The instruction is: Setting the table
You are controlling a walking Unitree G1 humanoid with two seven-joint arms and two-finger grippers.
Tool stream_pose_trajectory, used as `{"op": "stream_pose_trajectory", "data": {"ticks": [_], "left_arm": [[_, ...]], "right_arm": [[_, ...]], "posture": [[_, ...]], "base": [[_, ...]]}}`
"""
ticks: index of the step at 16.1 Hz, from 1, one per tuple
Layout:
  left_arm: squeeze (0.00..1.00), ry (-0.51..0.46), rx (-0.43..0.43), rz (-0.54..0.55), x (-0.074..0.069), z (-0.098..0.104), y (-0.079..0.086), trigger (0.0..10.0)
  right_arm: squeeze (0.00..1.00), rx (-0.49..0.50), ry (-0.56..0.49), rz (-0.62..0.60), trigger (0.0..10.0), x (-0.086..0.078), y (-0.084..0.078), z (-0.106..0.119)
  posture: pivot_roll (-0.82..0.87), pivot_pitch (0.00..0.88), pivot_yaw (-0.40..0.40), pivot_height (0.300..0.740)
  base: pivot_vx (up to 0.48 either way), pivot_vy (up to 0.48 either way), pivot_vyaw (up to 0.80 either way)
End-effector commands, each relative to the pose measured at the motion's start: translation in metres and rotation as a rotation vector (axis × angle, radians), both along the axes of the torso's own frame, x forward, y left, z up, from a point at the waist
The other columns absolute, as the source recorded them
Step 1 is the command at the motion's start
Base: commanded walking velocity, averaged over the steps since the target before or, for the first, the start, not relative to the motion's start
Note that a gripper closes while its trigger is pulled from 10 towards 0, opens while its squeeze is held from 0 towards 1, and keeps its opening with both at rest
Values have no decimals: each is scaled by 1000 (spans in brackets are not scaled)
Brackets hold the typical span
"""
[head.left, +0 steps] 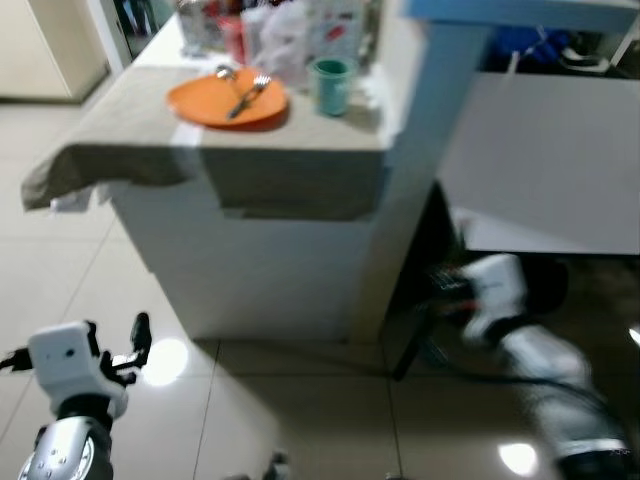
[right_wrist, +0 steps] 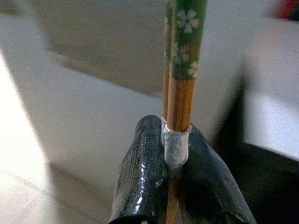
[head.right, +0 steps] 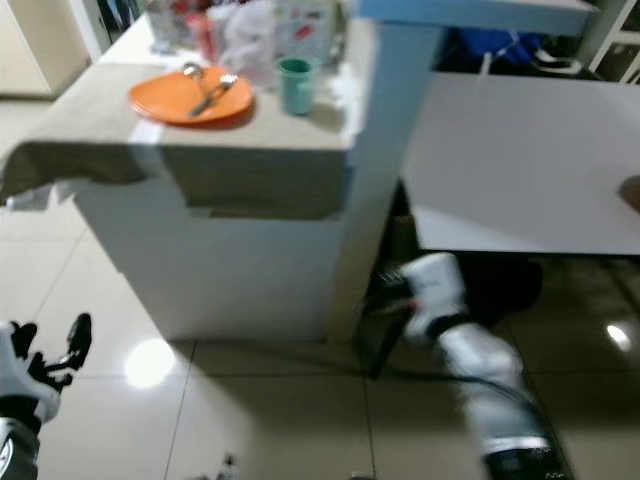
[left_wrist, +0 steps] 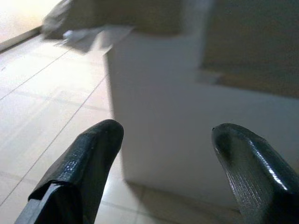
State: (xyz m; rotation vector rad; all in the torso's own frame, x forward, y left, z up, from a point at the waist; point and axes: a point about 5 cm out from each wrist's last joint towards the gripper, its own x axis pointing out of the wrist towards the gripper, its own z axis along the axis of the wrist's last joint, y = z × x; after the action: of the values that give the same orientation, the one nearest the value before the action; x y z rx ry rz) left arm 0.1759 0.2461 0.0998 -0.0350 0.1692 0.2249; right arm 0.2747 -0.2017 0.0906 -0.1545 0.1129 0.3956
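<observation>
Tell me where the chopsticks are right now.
The chopsticks are clamped in the right claw, held by the right side of the white counter, to the right of the orange plate.

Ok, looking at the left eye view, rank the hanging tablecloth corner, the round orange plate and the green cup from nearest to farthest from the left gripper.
From the left gripper, low at the robot's left:
1. Hanging beige tablecloth corner, at the counter's near left edge.
2. Round orange plate, on the counter, with a spoon and fork on it.
3. Green cup, right of the plate.
</observation>
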Motion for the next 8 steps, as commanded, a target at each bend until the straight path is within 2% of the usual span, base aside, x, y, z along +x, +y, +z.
{"op": "stream_pose_trajectory", "data": {"ticks": [1,3,8], "left_arm": [[0,-18,23,-23,2,8,2,10000],[0,-18,25,-24,8,9,8,10000],[0,-22,49,-93,22,16,4,10000]], "right_arm": [[0,22,-18,34,10000,8,9,7],[0,18,-10,72,10000,10,14,8],[0,43,12,81,10000,8,20,-2]], "posture": [[-61,87,-7,740],[-59,83,-7,740],[-64,83,5,740]], "base": [[266,-394,0],[276,-390,0],[331,-343,0]]}}
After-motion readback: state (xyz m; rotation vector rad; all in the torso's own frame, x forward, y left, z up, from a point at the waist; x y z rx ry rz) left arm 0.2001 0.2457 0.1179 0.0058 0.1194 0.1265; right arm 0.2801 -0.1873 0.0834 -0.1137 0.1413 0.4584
